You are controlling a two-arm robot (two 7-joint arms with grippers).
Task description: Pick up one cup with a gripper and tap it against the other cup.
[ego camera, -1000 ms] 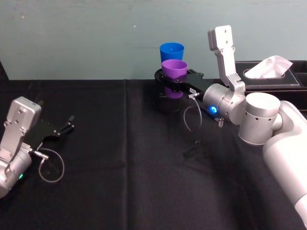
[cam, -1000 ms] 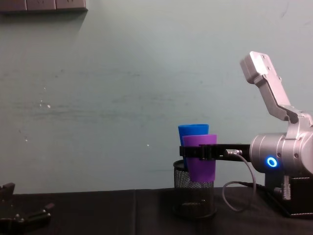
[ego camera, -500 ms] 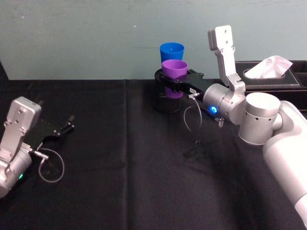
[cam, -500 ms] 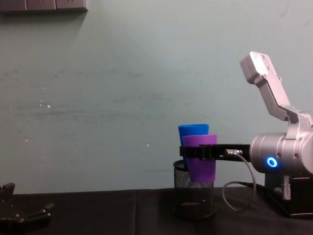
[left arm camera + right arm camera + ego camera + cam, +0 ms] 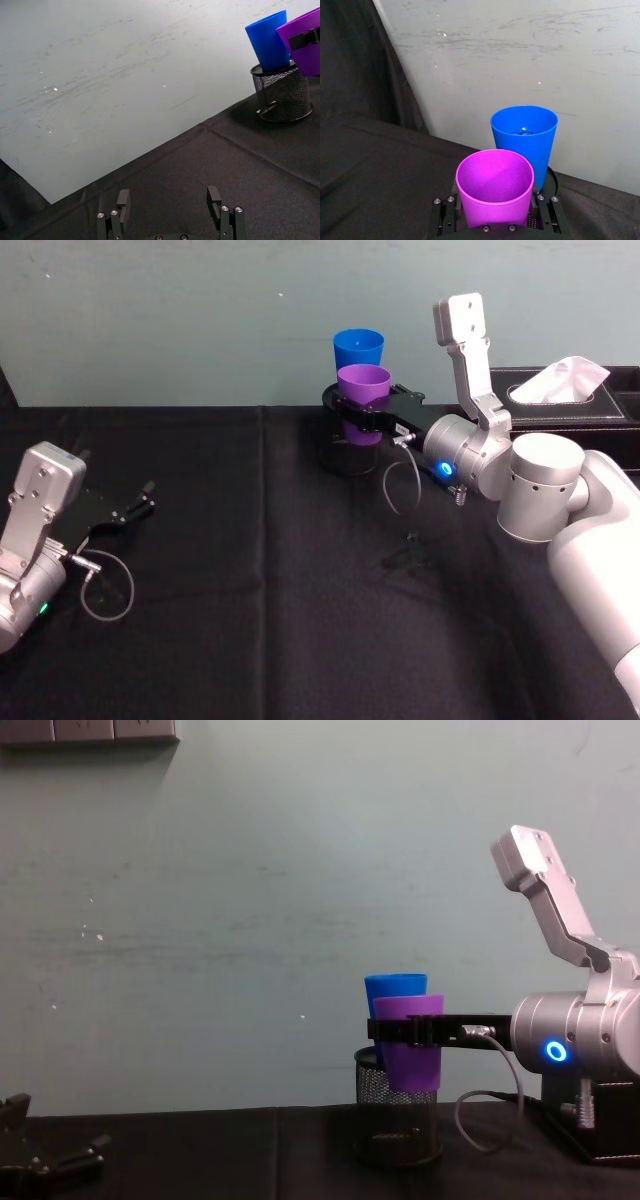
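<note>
As pincer (image 5: 353, 412) clasps purple cup (image 5: 363, 381), blue cup (image 5: 358, 347) neighbours

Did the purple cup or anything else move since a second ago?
Nothing visibly changed. The right gripper still clamps the purple cup in the air, close in front of the blue cup, which stands in the black mesh pen holder. The left gripper stays open, low over the table's left side.

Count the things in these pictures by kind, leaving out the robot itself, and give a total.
Cups: 2 (purple cup, blue cup)
Mesh pen holder: 1
Tissue box: 1
Total: 4
</note>
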